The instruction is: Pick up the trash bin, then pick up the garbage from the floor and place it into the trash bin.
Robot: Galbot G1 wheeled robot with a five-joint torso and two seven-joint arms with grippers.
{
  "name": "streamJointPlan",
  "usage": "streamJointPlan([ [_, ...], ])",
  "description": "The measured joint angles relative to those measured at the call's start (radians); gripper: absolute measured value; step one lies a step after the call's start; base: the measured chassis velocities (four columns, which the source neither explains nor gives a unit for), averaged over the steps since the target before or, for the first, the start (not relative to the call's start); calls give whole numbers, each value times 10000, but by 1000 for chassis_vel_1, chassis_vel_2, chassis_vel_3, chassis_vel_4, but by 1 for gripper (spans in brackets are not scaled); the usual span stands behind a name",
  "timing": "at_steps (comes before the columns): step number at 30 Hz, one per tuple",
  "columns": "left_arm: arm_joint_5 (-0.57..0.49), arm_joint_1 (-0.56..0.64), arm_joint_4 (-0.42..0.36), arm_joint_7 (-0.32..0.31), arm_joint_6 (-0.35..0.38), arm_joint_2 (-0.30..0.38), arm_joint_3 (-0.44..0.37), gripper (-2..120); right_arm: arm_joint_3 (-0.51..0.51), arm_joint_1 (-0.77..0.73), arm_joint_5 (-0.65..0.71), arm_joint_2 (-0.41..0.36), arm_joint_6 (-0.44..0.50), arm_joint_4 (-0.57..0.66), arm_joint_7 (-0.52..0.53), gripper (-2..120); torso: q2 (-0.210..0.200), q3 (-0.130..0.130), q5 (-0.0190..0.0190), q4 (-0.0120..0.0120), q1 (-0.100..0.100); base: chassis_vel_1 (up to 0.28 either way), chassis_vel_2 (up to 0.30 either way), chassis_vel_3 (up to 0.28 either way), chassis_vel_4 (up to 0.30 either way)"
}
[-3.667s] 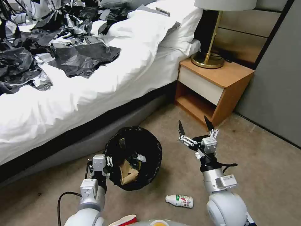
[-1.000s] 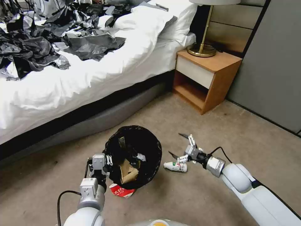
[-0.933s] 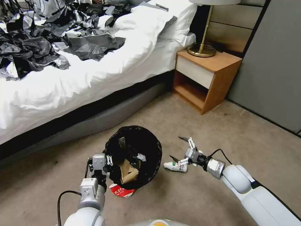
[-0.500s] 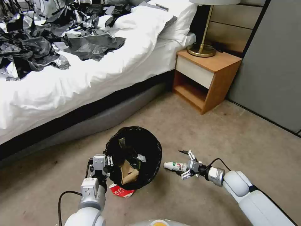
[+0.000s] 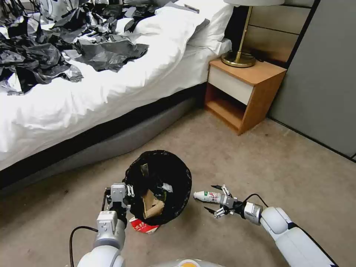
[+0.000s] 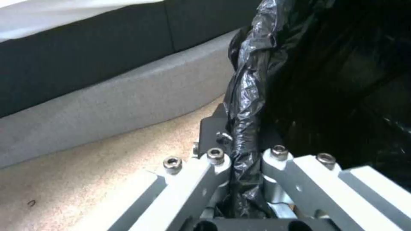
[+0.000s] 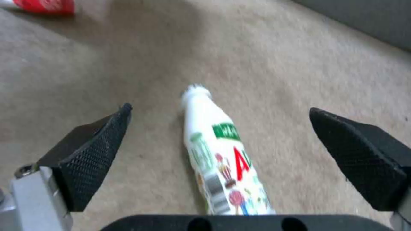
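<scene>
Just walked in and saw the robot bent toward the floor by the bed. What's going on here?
The left gripper is clamped on the rim of the black-lined trash bin, which already holds some litter. The right gripper is down at the carpet, jaws open either side of a small white bottle lying flat beside the bin. A red wrapper also lies nearby.

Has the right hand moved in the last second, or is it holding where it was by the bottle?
Yes. The right hand has dropped toward the robot, away from the nightstand, and its open fingers now straddle the bottle lying on the carpet.
</scene>
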Motion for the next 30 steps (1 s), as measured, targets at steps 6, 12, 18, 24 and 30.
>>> streamJointPlan([
  [6,35,19,21,0,-8,-9,13,1,52,322,-78,323,76,-848,220,100,0,0,1,0,0,0,0,0,0],
  [12,77,64,31,-1,-18,-23,18,1,41,609,-126,612,163,-1379,280,100,0,0,1,0,0,0,0,0,0],
  [18,123,87,68,0,-28,-54,21,1,-77,930,-271,936,249,-1888,286,100,0,0,0,1,0,0,0,0,0],
  [24,129,91,108,1,-36,-69,13,1,-112,1165,-428,1106,290,-2332,286,100,0,0,-1,1,0,0,0,0,0],
  [30,129,78,175,2,-43,-75,6,1,-66,1286,-514,1272,311,-2963,281,100,0,0,0,0,0,0,0,0,0],
])
